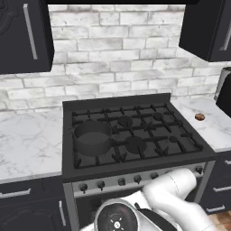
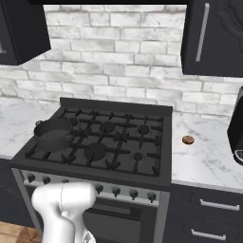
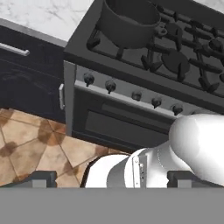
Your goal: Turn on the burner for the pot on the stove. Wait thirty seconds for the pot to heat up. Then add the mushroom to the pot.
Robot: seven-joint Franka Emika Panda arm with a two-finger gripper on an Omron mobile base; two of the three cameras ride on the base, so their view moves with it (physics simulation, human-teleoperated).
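The tool point(image 3: 111, 179) hangs low in front of the stove point(image 3: 131, 116), above the tiled floor point(image 3: 30, 148). In the hand view its two dark fingertips point(image 3: 41, 178) stand far apart at the lower edge, so the jaws are wide open, and nothing is between them.

Ahead of the tool and higher up is the stove's silvery front strip with its row of small dark knobs point(image 3: 89, 78). None of them touches the tool.

Beyond the knobs, on the black grates, the pot point(image 1: 92, 137) sits on the front left burner of the stove point(image 1: 135, 135), up and to the left of the tool. It is upright. It also shows in the right base view point(image 2: 53, 134). No flame can be made out under it in these views.

The mushroom point(image 1: 200, 117) lies on the marble counter point(image 1: 216, 128) to the right of the stove, well apart from the pot and far up and to the right of the tool. In the right base view the mushroom point(image 2: 188, 140) sits just beside the stove's right edge, on bare counter point(image 2: 209, 156), with a dark appliance point(image 2: 236, 128) further right.
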